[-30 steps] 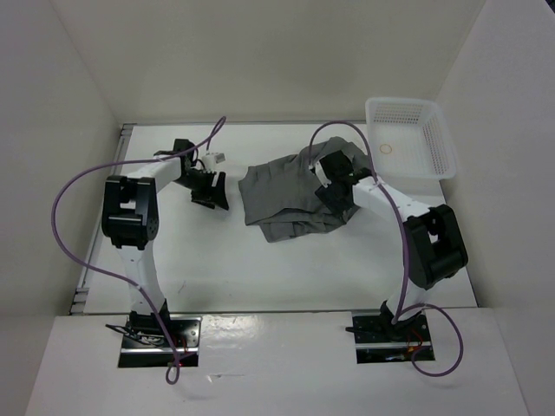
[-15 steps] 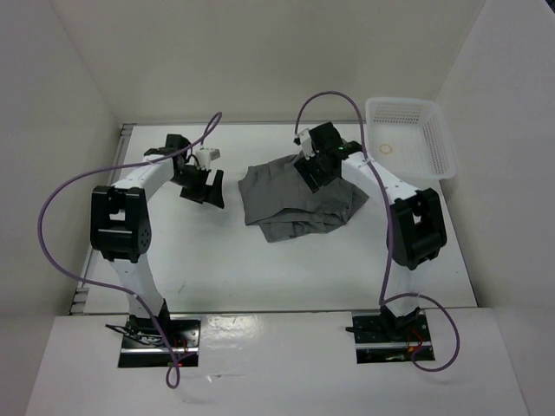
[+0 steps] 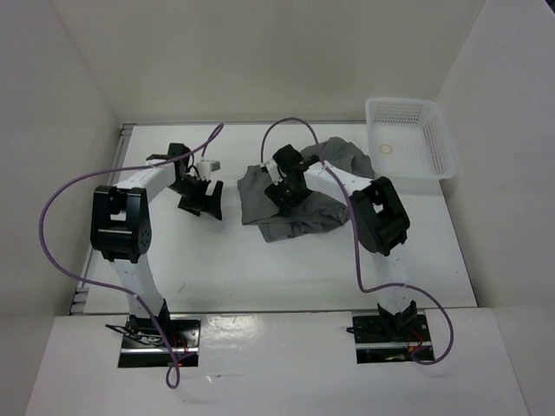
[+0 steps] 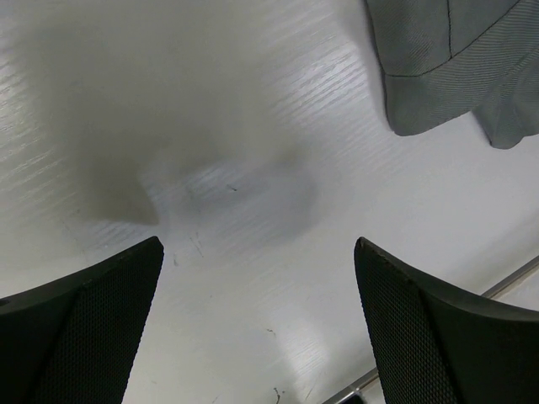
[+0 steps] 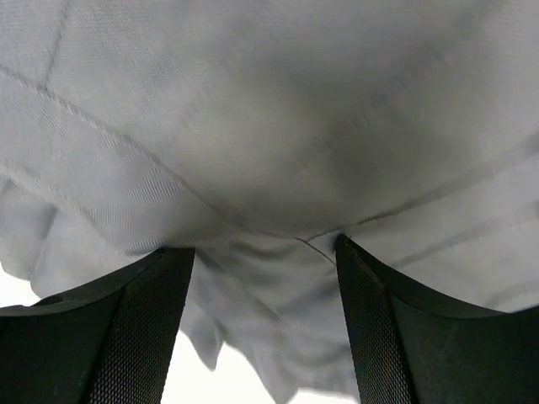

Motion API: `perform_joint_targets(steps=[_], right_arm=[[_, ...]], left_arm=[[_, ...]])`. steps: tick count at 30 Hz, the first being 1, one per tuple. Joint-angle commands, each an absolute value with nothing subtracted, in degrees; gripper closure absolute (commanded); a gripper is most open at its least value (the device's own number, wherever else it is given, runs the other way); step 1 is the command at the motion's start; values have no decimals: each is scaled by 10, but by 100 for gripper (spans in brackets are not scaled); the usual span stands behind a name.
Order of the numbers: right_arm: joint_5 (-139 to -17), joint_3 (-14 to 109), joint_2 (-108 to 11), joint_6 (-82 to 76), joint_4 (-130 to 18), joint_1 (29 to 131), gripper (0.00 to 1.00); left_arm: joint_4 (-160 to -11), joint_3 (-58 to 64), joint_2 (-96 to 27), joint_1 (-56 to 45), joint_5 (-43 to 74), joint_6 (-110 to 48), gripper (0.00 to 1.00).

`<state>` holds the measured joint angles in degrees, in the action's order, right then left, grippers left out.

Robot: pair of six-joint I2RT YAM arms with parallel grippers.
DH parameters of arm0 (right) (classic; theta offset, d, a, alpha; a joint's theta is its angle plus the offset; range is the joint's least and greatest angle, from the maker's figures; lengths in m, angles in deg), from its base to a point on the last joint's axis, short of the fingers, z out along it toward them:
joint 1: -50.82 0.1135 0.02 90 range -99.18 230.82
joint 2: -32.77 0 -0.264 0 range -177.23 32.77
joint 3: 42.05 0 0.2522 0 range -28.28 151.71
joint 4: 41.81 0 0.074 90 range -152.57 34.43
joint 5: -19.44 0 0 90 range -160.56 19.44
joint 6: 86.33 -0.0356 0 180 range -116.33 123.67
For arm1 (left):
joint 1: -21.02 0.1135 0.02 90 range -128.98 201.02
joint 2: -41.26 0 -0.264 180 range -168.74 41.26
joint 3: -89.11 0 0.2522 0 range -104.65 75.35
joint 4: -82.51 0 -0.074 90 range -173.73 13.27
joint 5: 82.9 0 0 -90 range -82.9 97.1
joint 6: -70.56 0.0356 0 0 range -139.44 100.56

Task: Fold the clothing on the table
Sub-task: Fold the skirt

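**Grey pleated garment lay bunched between two spread pincers**

The clothing (image 3: 299,221) was a soft mid-grey heap, crumpled and partly doubled over. Narrow pleats and a stitched hem showed in the left wrist view (image 4: 455,67). It lay on the table (image 3: 260,269), mostly under and just beyond the right pincer (image 3: 284,192). One lobe trailed away towards the white mesh basket (image 3: 412,139).

The right pincer stood released, its black fingers (image 5: 109,337) apart with fabric (image 5: 269,126) filling the view beyond them. Whether the pads touched the cloth could not be told.

The left pincer (image 3: 201,201) was also released, fingers (image 4: 84,328) spread wide over bare table. The garment's near corner lay off to its far right side, apart from it.

A second earlier the right pincer had hovered over the basket-side half of the garment. It had since swung across to the half nearer the left pincer. The garment's outline had hardly changed, its basket-side lobe now lying uncovered. The left pincer had barely shifted.
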<state>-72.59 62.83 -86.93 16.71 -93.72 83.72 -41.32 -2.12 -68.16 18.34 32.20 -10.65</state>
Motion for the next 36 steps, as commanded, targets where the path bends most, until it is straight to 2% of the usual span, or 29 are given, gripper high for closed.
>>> perform_joint_targets(steps=[1, 6, 16, 20, 22, 26, 30, 34, 36], right_arm=[[-752, 684, -907, 151, -923, 847, 27], [-758, 776, -976, 146, -923, 847, 27], [-721, 1012, -1077, 146, -970, 847, 27], [-751, 1099, -1063, 151, -1036, 842, 27], [-775, 1108, -1016, 156, -1053, 837, 26], [-783, 980, -881, 199, -1025, 832, 24], [-737, 778, -762, 230, -994, 832, 23], [-662, 631, -672, 255, -982, 825, 23], [-649, 568, -629, 255, -982, 817, 23]], left_arm=[[-397, -17, -663, 185, 303, -101, 0], [-392, -10, -661, 191, 308, -94, 0], [-436, -47, -624, 208, 216, -158, 0], [-416, -93, -680, 220, 276, -158, 0], [-416, -120, -701, 225, 323, -158, 0], [-411, -167, -765, 225, 422, -152, 0], [-431, -216, -807, 230, 476, -147, 0], [-456, -270, -862, 230, 497, -141, 12], [-456, -299, -884, 230, 497, -141, 14]])
